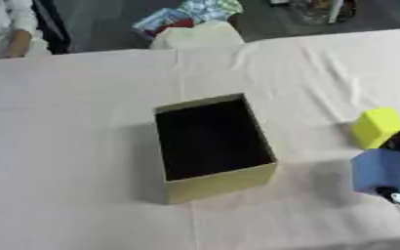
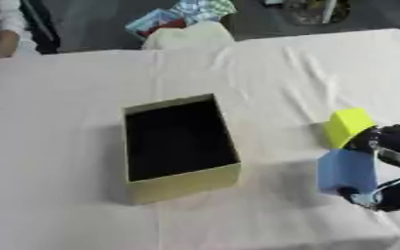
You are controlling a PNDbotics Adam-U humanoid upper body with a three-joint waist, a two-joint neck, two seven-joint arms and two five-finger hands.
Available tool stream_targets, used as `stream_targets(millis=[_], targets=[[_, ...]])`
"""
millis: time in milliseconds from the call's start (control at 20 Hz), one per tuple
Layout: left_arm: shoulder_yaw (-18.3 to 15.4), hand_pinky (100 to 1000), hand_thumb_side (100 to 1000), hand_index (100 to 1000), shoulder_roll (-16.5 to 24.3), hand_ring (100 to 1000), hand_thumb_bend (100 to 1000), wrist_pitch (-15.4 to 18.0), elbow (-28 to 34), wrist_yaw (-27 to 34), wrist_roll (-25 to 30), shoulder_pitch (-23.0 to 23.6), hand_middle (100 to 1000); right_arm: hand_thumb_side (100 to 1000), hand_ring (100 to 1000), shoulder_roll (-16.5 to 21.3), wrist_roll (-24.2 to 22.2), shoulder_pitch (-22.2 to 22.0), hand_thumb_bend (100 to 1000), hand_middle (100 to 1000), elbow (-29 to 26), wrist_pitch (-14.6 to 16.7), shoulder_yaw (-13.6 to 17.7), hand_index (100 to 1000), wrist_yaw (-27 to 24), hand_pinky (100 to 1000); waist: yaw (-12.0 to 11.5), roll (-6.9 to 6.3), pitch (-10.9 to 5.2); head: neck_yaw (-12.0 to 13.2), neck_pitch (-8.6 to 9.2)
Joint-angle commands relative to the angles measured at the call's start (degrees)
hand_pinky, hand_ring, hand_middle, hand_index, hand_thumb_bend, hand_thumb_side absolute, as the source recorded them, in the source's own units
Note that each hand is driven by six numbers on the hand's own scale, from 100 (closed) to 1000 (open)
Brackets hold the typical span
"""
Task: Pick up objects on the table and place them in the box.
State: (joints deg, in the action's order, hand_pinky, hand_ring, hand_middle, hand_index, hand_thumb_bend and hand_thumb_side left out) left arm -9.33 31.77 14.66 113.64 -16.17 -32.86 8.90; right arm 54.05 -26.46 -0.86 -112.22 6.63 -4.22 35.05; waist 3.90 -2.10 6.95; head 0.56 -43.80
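An open olive-yellow box [image 1: 220,181] with a dark inside stands near the middle of the white-clothed table. At the right edge my right hand [image 2: 393,168] is shut on a blue block [image 2: 346,171], holding it just above the cloth, to the right of the box. A yellow block [image 2: 347,126] lies on the cloth right behind the blue one, close to the hand's upper fingers. The left hand shows in neither view.
The white tablecloth [image 1: 75,146] has folds running from the far right. Behind the table's far edge stand a cream chair back [image 1: 196,36] and colourful items on the floor. A person in white sits at the far left.
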Motion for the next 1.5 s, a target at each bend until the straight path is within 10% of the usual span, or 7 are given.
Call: stream_targets(millis=[50,800,1500], targets=[[-0.37,716,977,896,0.97,679,316,0.3,0.95,0.04,-0.12,-0.31,758,396,593,2.3,1.29,1.84,208,420,-2.27,0.74,2.15,639,-1.78,746,-0.05,0.2,-0.24,1.63,-0.32],[0.41,715,977,897,1.11,673,313,1.1,0.95,0.82,0.6,-1.69,753,397,540,5.69,1.98,19.98,179,381,-2.37,3.54,-1.21,606,-12.32,714,-1.85,0.32,0.33,2.68,-0.32],[1.19,712,977,896,1.61,669,310,1.77,0.95,1.9,1.82,-2.8,749,401,573,-4.74,-11.05,41.43,177,408,-2.37,-1.63,-12.39,646,-15.25,728,-2.96,0.12,0.27,-2.02,-0.32]])
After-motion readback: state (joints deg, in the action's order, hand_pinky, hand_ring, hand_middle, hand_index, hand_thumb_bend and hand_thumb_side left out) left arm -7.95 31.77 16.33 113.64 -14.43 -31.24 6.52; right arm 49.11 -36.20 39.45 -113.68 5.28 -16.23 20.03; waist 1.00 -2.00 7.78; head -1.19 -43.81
